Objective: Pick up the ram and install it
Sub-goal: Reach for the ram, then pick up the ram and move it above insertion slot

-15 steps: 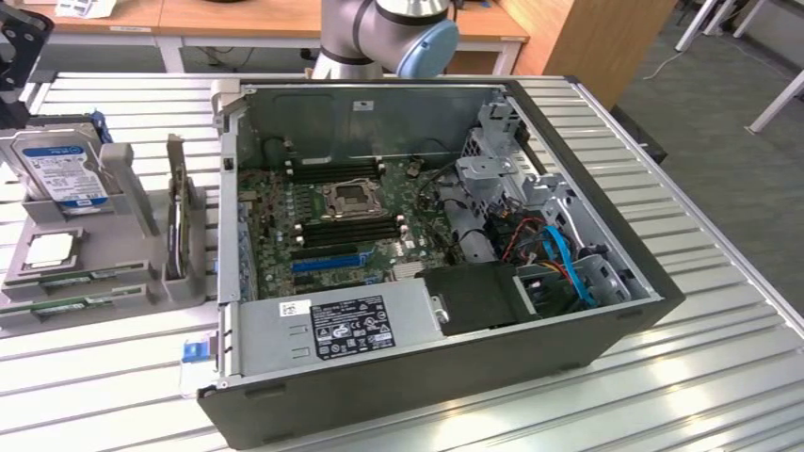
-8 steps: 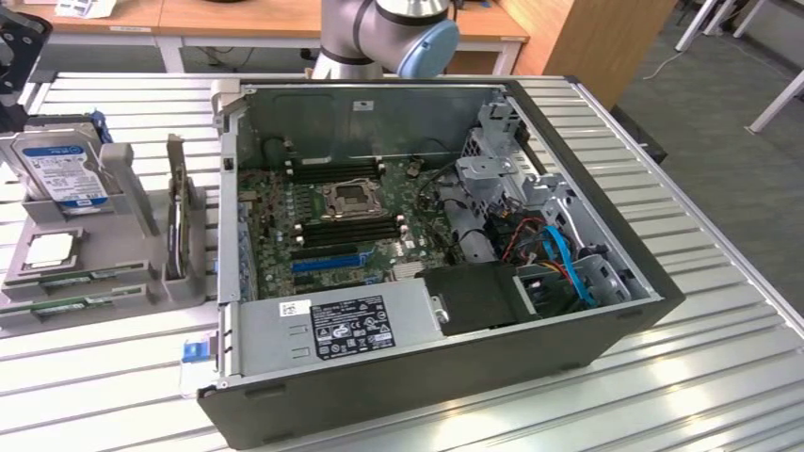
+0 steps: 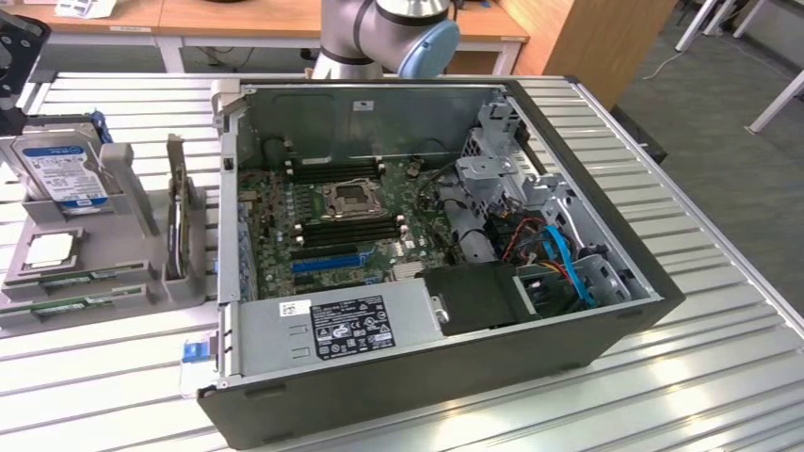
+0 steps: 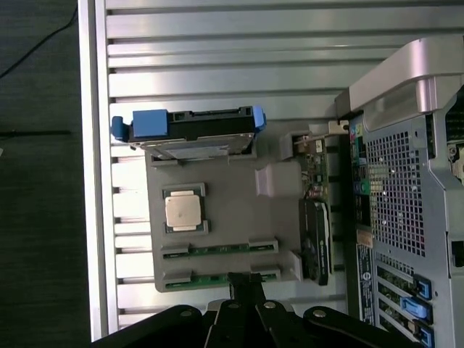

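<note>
While the long, thin green circuit-board ram [image 4: 210, 278] lies in its grey plastic tray [image 4: 232, 210], the claw [image 4: 247, 278] hovers above it, closed and empty; pickup and installation are not yet done.

No readable text on the power-supply label [image 3: 356, 323]

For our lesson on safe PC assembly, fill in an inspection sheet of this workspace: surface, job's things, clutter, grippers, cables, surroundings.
Surface: slatted metal table, bearing an open computer case and a grey holder.
Job's things: two ram sticks stand on edge in the holder; the motherboard's memory slots look empty.
Clutter: hard drive, processor chip and expansion card, all in the holder.
Grippers: the gripper hangs above the holder, nearest the ram sticks.
Cables: red, blue and black cables inside the case.
Surroundings: wooden desks, grey floor.
</note>
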